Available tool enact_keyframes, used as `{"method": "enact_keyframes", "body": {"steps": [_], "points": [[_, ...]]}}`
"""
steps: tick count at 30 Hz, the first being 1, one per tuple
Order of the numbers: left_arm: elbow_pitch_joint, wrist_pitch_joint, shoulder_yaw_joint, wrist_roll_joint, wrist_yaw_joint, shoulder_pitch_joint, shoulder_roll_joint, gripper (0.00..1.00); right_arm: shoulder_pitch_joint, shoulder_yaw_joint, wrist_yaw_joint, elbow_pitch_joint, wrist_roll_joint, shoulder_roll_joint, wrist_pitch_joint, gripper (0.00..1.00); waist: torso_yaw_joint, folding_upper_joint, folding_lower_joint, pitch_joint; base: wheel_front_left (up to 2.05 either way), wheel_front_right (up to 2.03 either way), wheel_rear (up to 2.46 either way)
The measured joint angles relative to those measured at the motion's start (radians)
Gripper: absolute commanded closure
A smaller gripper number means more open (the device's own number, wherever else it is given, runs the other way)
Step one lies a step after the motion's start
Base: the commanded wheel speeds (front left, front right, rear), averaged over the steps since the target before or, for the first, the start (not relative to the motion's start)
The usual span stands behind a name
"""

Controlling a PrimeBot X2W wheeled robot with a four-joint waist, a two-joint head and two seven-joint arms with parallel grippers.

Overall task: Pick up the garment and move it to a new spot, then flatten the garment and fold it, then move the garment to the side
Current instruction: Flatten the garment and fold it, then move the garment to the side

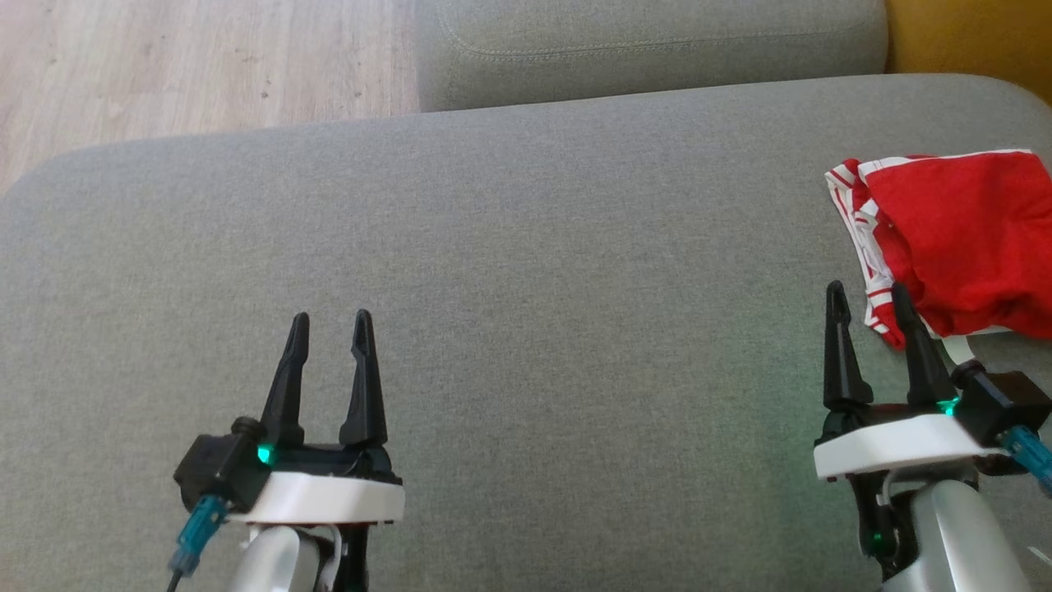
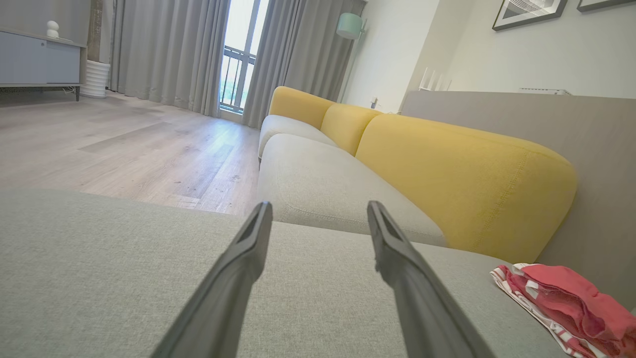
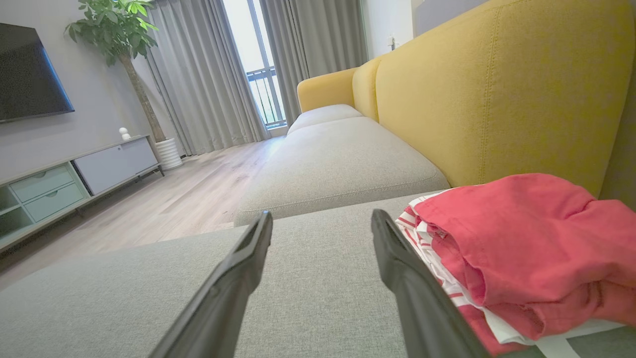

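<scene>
Right, spotting the red garment (image 1: pixel 962 238) with its white-striped trim, folded in a stack at the right end of the grey seat cushion (image 1: pixel 526 247), close under the yellow backrest (image 3: pixel 497 74). Finding the right gripper (image 1: pixel 868 288) just beside its near edge, fingers spread apart and gripping nothing; one finger overlapping the striped trim in the head view, touching or not impossible to say. Seeing the left gripper (image 1: pixel 331 316) well away over bare cushion, likewise spread and empty. Beyond, catching a second grey cushion (image 1: pixel 649 49) and wooden floor (image 1: pixel 164 66).
</scene>
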Motion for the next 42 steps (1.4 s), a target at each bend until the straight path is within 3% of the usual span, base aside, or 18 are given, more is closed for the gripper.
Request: {"method": "enact_keyframes", "body": {"steps": [19, 20, 26, 42], "points": [[-0.003, 0.000, 0.014, -0.028, 0.010, 0.011, 0.000, 0.00, 0.000, 0.019, 0.000, 0.005, 0.000, 0.000, 0.000, 0.00, -0.003, 0.0000, 0.0000, -0.007, 0.00, 0.00, 0.00], [-0.003, 0.000, 0.015, -0.034, 0.015, 0.011, 0.000, 1.00, 0.000, 0.021, 0.000, 0.005, 0.000, 0.000, 0.000, 1.00, -0.003, 0.0000, 0.0000, -0.007, 0.00, 0.00, 0.00], [0.072, 0.004, 0.007, -0.044, 0.017, 0.059, -0.001, 1.00, 0.043, 0.027, 0.000, 0.079, 0.009, 0.004, 0.003, 1.00, -0.003, 0.0000, 0.0000, -0.008, 0.00, 0.00, 0.00], [0.079, 0.045, 0.032, -0.203, 0.008, 0.065, 0.000, 1.00, 0.054, 0.010, 0.000, 0.077, 0.185, 0.004, 0.047, 1.00, -0.002, 0.0000, 0.0000, -0.015, 0.00, 0.00, 0.00]]}}
